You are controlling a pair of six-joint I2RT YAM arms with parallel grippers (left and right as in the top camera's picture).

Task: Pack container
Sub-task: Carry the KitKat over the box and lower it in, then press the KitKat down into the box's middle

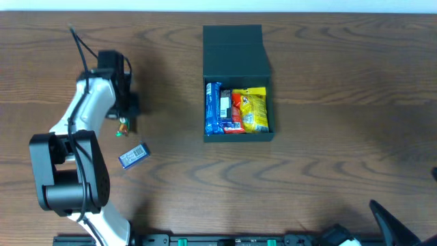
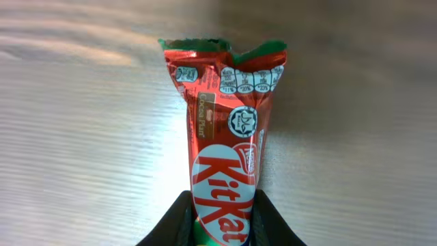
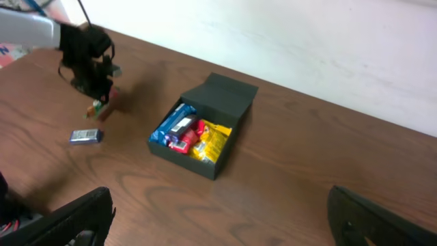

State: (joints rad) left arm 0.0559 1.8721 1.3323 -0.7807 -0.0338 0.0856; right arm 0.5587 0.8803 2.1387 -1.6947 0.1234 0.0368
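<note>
Container (image 1: 237, 82) sits mid-table (image 1: 341, 171), far side, lid flap (image 1: 232, 44) open to the back. It holds blue, red and yellow packets (image 1: 235, 109) side by side, so packing looks partly done. Left to go, by my read: KitKat (image 2: 229, 137) + blue packet (image 1: 134, 156) lying on table. L gripper (image 2: 222, 222) nipped on KitKat's lower end, pads either side; lifted or not, can't tell. Container well apart to its right. R gripper (image 3: 218, 201) spread wide, empty, container ahead, well apart.
</note>
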